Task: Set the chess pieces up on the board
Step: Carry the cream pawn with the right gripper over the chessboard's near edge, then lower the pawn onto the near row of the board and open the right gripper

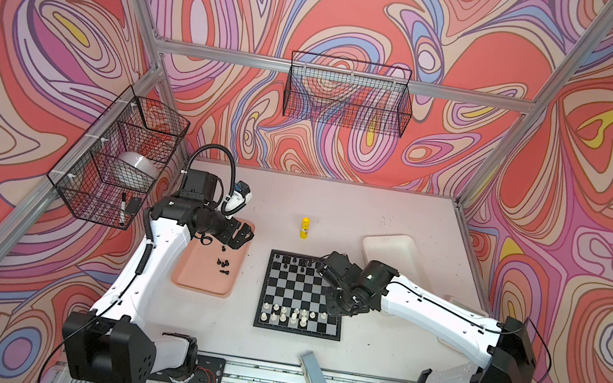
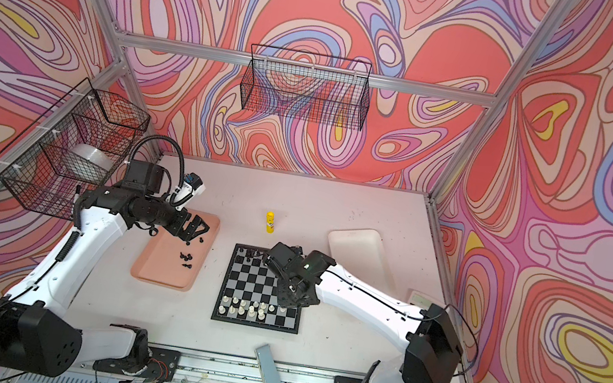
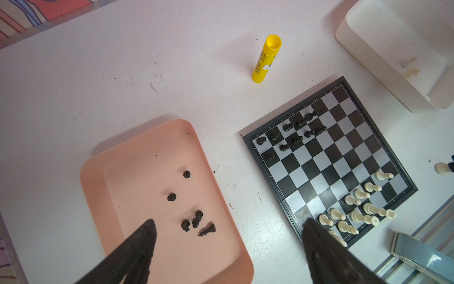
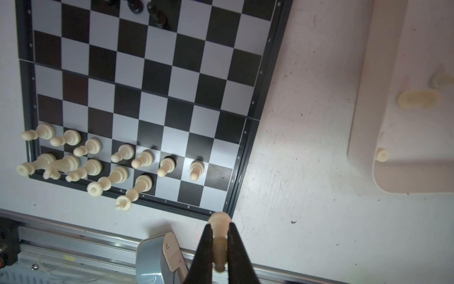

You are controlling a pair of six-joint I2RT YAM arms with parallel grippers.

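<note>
My right gripper [image 4: 219, 227] is pinched tight on one small cream-white plastic chessman [image 4: 219, 218], its rounded end poking out past my fingertips. It sits at the right edge of the flat square chessboard [image 4: 157, 73] of black and silvery-grey checks, by the corner where the thin black border reads "h". Along that border I can make out "d", "e", "f" and "g"; the digits on the adjoining side are too faint to be sure of.

More cream chessmen [image 4: 118, 157] fill part of the two rows on the board's near side, and black chessmen [image 3: 294, 132] stand along its far side.

My left gripper [image 3: 228, 223] is spread wide and holds nothing, above the shallow pink plastic tray [image 3: 137, 172] left of the board, where loose black chessmen [image 3: 196, 221] lie.

Beyond the board stands a yellow glue stick [image 3: 266, 59]; its black label print is too small to read. Right of the board, a white plastic tray [image 4: 393, 172] holds blurred cream chessmen.
</note>
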